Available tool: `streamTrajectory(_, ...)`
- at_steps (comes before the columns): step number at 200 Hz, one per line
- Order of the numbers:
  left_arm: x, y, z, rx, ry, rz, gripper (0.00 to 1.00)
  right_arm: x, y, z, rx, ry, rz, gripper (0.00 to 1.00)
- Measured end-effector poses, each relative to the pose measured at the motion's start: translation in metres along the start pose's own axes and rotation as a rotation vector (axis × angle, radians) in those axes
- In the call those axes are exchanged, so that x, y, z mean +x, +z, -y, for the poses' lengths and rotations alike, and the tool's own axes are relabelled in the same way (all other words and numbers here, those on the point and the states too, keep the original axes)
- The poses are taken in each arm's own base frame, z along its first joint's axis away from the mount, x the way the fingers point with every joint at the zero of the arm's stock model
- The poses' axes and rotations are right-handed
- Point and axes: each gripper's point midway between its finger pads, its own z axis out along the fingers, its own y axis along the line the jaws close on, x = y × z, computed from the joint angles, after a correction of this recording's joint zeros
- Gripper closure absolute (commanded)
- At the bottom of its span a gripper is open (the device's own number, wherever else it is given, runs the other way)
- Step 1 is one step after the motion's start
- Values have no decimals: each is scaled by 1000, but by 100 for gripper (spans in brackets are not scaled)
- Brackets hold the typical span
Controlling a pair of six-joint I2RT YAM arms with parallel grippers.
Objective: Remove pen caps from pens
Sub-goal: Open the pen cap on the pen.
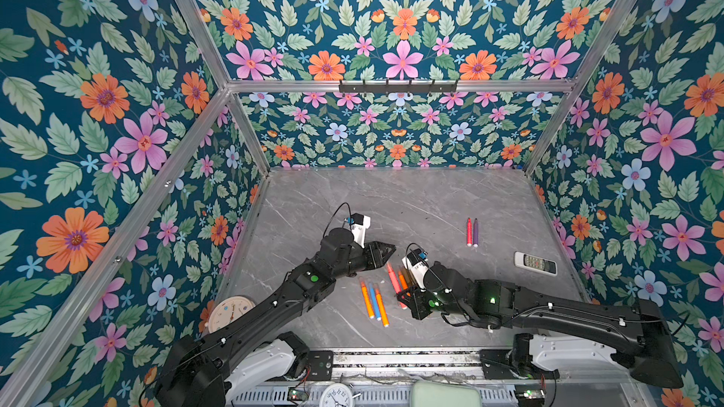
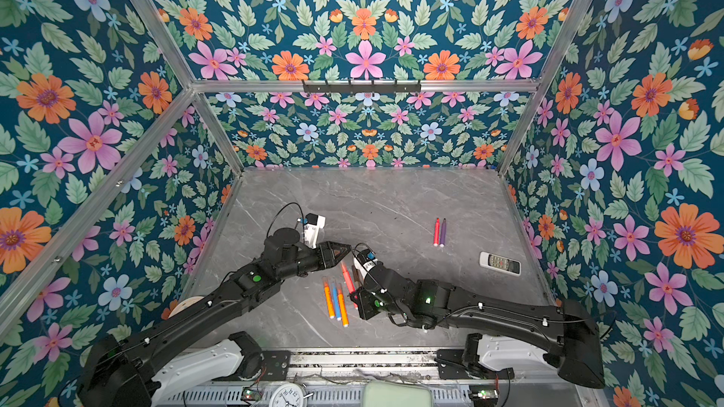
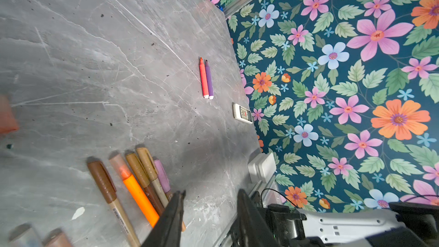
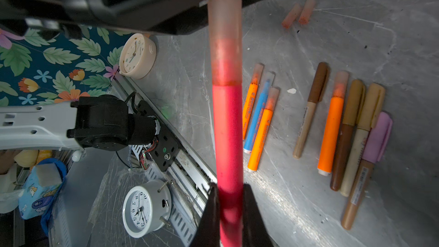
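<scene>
My right gripper [image 4: 229, 186] is shut on the barrel of a pink-red pen [image 4: 228, 127], and its translucent cap [image 4: 224, 39] is still on. The capped end points at my left gripper [image 1: 390, 249], which hovers just beyond it. In the left wrist view the left gripper [image 3: 212, 192] is open with only bare table between its fingers. Three capped pens, orange, blue and orange [image 1: 374, 301], lie side by side on the table. Several more capped pens, brown, orange, gold and pink [image 4: 344, 127], lie beside them. Two loose caps [image 4: 299, 13] lie apart. Two uncapped pens, red and purple [image 1: 472, 232], rest farther back.
A white remote control [image 1: 535, 263] lies near the right wall. A cream clock [image 1: 231, 313] stands by the left wall under my left arm. A white alarm clock [image 1: 337, 395] sits beyond the table's front rail. Flowered walls close in three sides.
</scene>
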Motion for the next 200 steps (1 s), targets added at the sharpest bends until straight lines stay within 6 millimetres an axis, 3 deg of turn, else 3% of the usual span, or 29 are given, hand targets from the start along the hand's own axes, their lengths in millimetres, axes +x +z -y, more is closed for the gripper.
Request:
streamTrajectory(85,16,1,13,46,-5,-55,60,-9,0,16,49,27,19,100)
streamTrajectory(107,17,1,13,50,-4,-58,69,-8,1,16,54,27,13,100)
streamTrajectory(153,19,2,16,64,-1,-66,79,-8,2,16,55,27,12,100)
streamTrajectory(182,20,4,19,79,-4,-70,77,-8,2,17,58,27,11,100)
streamTrajectory(200,21,5,20,85,-11,-77,81,-8,1,17,60,27,13,100)
